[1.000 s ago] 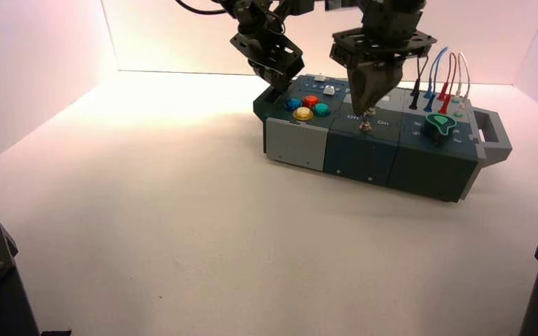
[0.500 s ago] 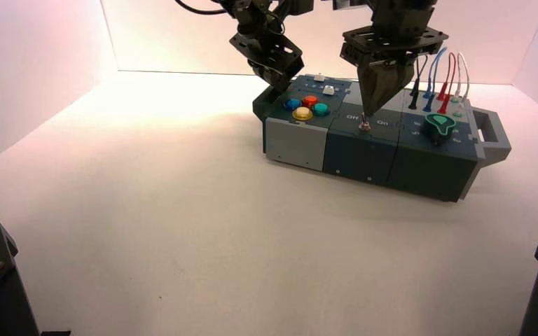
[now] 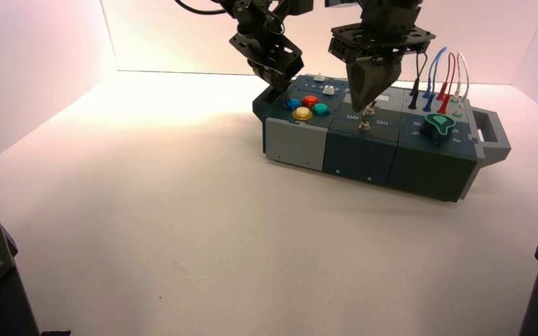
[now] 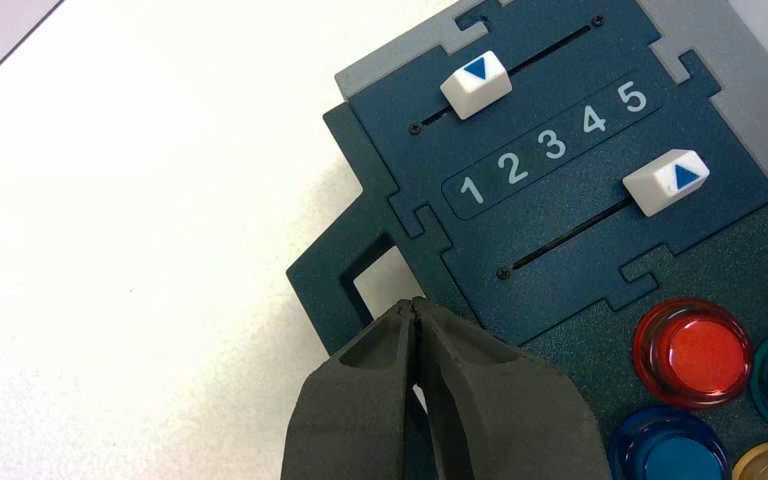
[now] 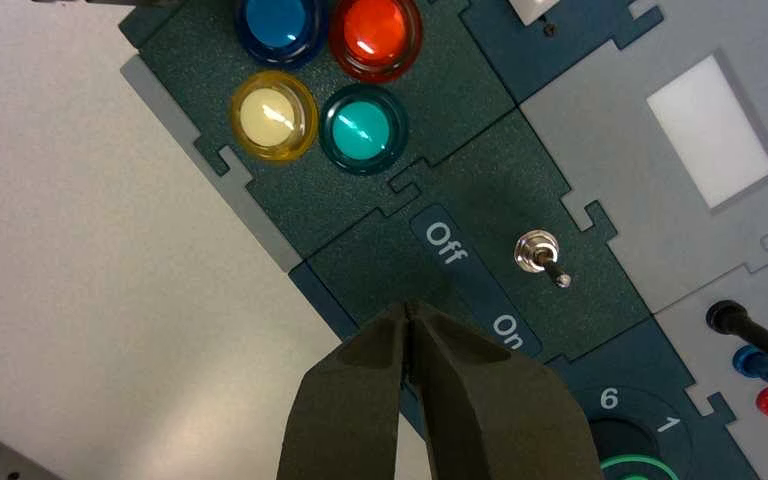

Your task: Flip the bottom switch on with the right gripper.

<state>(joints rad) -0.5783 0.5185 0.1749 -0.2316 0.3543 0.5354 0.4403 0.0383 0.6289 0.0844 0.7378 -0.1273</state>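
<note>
Box on bare white tabletop; white walls around.

Right gripper above the bottom switch, buttons leftward.

This is a robot test station in a lab. A plain white tabletop is closed in by bare white walls at 9, 12 and 3 o'clock, like a small booth. The only object on it is a dark teal practice box with coloured buttons, sliders and plugged wires, standing toward 1 o'clock. Two black robot arms hang over it from 12 o'clock.
</note>
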